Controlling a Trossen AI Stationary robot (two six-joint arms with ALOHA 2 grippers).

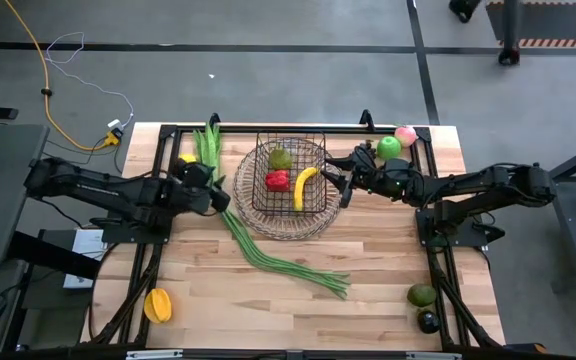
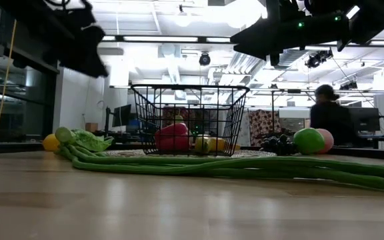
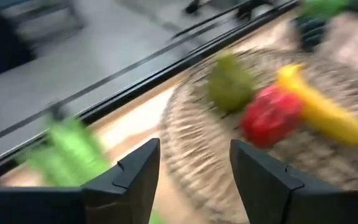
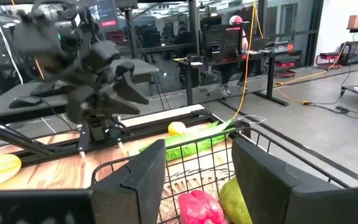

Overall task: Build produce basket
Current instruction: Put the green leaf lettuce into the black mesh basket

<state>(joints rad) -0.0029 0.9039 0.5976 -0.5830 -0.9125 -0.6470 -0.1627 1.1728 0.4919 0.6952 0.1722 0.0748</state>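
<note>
Blur smears your left wrist view, yet the left gripper (image 3: 194, 180) shows jaws apart, empty, beside the basket (image 1: 290, 175). That basket sits mid-table holding produce (image 1: 292, 178). Your right gripper (image 4: 197, 180), jaws apart, hovers over its rim

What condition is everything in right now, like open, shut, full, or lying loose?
Basket: upright, partly filled.
Banana: inside the basket.
Red fruit: inside the basket.
Green beans: loose on the table.
Left gripper: jaws open, empty.
Right gripper: jaws open, empty, at the basket's edge.
</note>
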